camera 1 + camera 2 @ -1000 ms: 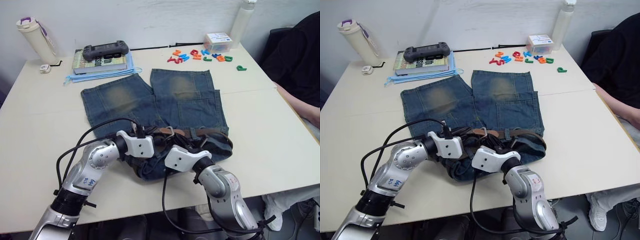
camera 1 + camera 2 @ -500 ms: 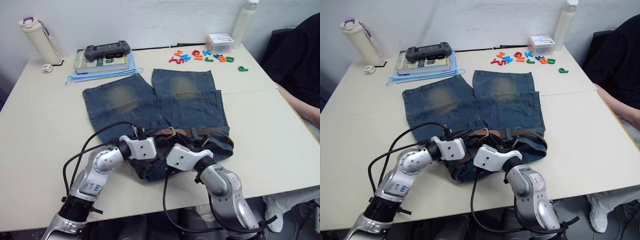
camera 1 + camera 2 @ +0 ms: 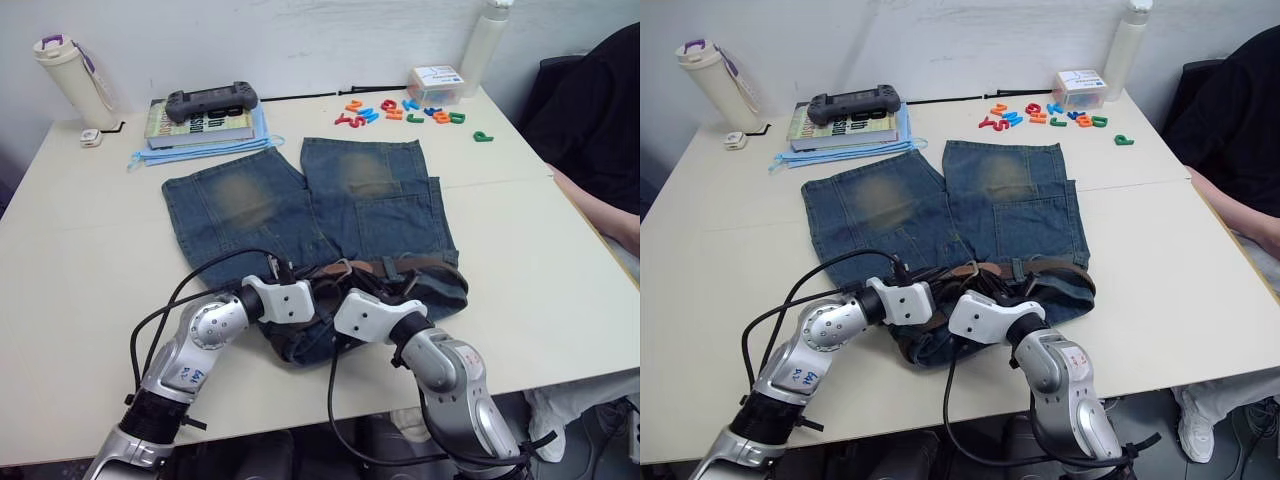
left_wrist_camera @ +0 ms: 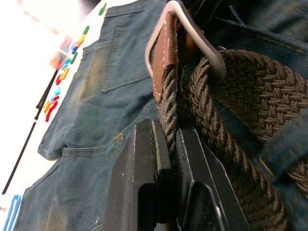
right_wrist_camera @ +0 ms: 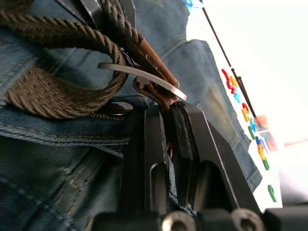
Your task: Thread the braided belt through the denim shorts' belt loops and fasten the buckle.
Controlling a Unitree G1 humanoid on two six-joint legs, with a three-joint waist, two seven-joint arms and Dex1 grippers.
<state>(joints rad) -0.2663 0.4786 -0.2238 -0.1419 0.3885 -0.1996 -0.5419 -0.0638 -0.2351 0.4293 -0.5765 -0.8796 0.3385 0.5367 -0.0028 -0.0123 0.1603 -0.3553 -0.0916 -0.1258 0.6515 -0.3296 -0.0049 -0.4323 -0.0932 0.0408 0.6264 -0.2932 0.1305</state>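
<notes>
Your left claw (image 4: 166, 144) is clamped on the belt (image 4: 250, 101) just below the buckle (image 4: 166, 29). Your right claw (image 5: 168, 125) pinches the leather tip. Shorts (image 3: 300, 200) lie flat mid-table (image 3: 80, 250).

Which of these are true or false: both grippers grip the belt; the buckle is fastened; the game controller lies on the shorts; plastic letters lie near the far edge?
1. The left gripper is shut on the braided belt: true.
2. The buckle is fastened: cannot be confirmed; its prong is hidden.
3. The game controller lies on the denim shorts: false, it rests on a book.
4. Plastic letters lie near the far edge: true.
5. The right gripper is open: false, it pinches the belt's leather end.
</notes>
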